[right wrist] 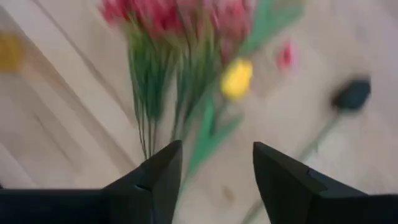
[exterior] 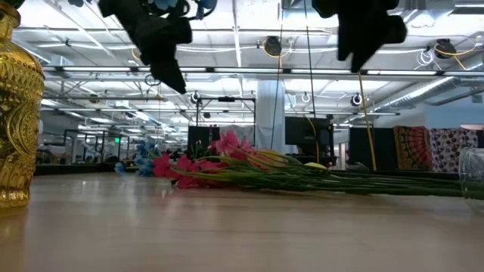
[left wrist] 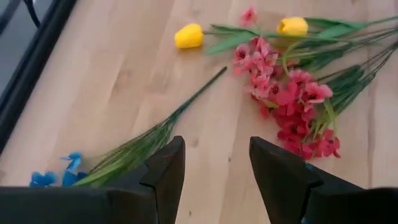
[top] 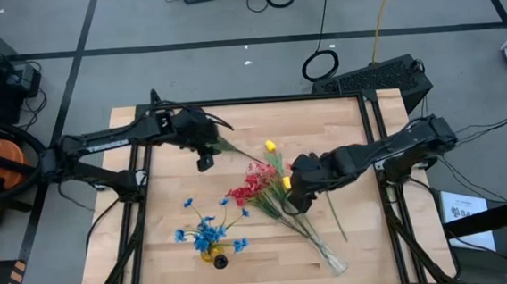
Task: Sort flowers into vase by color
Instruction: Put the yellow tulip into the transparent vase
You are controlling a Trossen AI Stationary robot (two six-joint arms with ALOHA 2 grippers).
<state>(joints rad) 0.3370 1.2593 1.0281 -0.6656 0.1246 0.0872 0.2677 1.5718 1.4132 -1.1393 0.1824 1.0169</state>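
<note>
My left gripper [top: 203, 156] [left wrist: 214, 174] hovers open over a blue sprig [left wrist: 134, 149] that lies flat on the table, its blossoms [left wrist: 43, 178] beside one finger and its stem [top: 241, 149] pointing toward the flower pile. My right gripper [top: 291, 197] [right wrist: 214, 177] hangs open above the pile of red and pink sprigs [top: 255, 185] [exterior: 219, 162], whose long green stems [top: 300, 230] run toward a clear glass vase [top: 334, 263]. Two yellow buds [top: 270, 146] [top: 286, 183] lie in the pile. More blue sprigs [top: 208, 230] stand in a gold vase [top: 217, 259] [exterior: 15, 113].
A loose green stem [top: 334, 212] lies to the right of the pile. The glass vase [exterior: 473, 177] lies on its side near the table's near edge right of centre, and the gold vase stands near the near edge left of centre. Bare wood [top: 351, 126] shows along the far right.
</note>
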